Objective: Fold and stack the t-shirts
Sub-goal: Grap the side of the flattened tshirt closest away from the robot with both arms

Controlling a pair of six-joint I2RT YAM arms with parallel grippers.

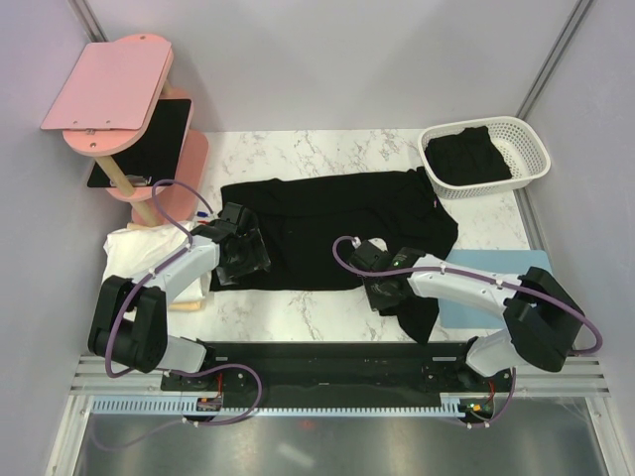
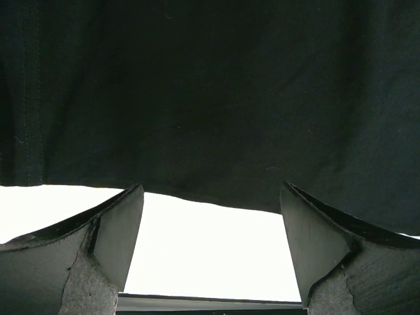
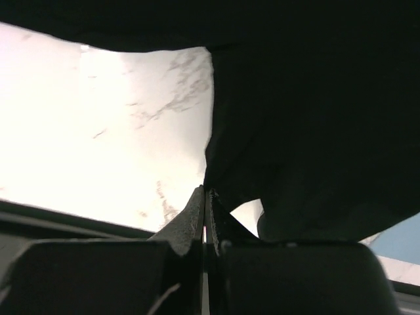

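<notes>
Left fingers (image 2: 118,230): spread wide, nothing between, poised at 6 o'clock hem of black t-shirt (image 1: 337,223), likely to take hem for fold. Right fingers (image 3: 190,223): pressed together at same hem; cloth between them unconfirmed. Shirt flat mid-counter (image 1: 288,307), unfolded. Basket (image 1: 531,149), 2 o'clock, holds more black cloth.

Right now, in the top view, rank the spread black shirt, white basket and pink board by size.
1. spread black shirt
2. pink board and white basket: about alike; the board stands higher, nearer the camera.
</notes>
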